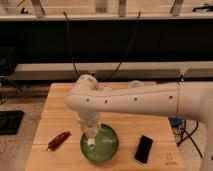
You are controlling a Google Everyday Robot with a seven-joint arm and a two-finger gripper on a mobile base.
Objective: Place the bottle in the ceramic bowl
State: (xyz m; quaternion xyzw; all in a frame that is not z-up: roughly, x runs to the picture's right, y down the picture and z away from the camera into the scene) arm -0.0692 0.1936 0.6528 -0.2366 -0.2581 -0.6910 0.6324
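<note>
The green ceramic bowl (108, 148) sits on the wooden table near its front edge. My gripper (91, 137) points straight down over the left inner part of the bowl. It is shut on the small white bottle (91, 143), whose lower end is well above the bowl. My white arm (125, 102) crosses the table from the right and hides the gripper's upper part.
A red chili-shaped object (58, 140) lies left of the bowl. A flat black phone (144, 148) lies right of it. The wooden table (60, 107) has edges at left and front. Shelving and cables run behind it.
</note>
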